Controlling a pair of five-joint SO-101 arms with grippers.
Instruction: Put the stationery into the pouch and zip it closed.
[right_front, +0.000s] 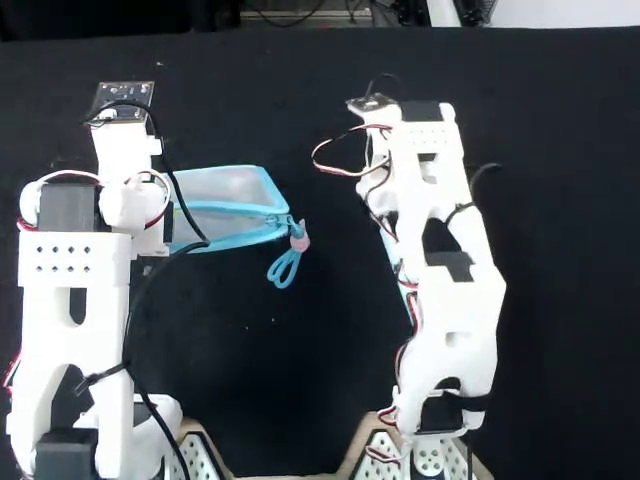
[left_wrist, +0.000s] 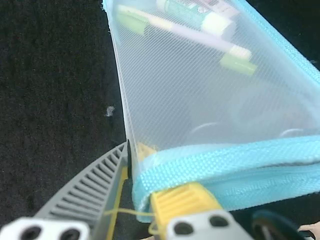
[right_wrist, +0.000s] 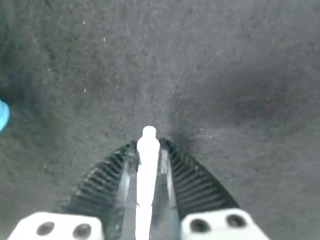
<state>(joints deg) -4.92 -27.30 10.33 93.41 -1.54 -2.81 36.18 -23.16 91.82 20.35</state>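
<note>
High view. Left arm (right_front: 75, 300) rises from the near table edge, wrist bent in toward the pouch (right_front: 228, 205); left gripper (right_front: 172, 232) meets the pouch's left end. Right arm (right_front: 440, 280) stretches straight away from its base, well apart from the pouch. The pouch is held up over the black cloth (right_front: 300, 380) between the arms, nearer the left one: translucent mesh, light blue trim. Blue cord loop (right_front: 284, 268) and pink bead (right_front: 299, 240) hang off its right corner. Thin light-blue sliver (right_front: 407, 285) at the right arm's inner side; not identifiable.

Left wrist view. Left gripper (left_wrist: 134, 155) has its jaws clamped on the pouch's (left_wrist: 200, 100) corner, grey finger on one face, yellow one on the other, just where the zip tape (left_wrist: 225, 162) ends. The tape looks parted along the stretch seen. Through the mesh: green glue stick (left_wrist: 197, 12) with white cap, slim marker (left_wrist: 185, 35) with green ends lying beside it, plus faint round outlines I cannot identify.

Right wrist view. Right gripper (right_wrist: 148, 145) points down at the cloth, jaws pinched on a slim white pen-like stick (right_wrist: 146, 175) whose rounded tip pokes just past the fingertips.
</note>
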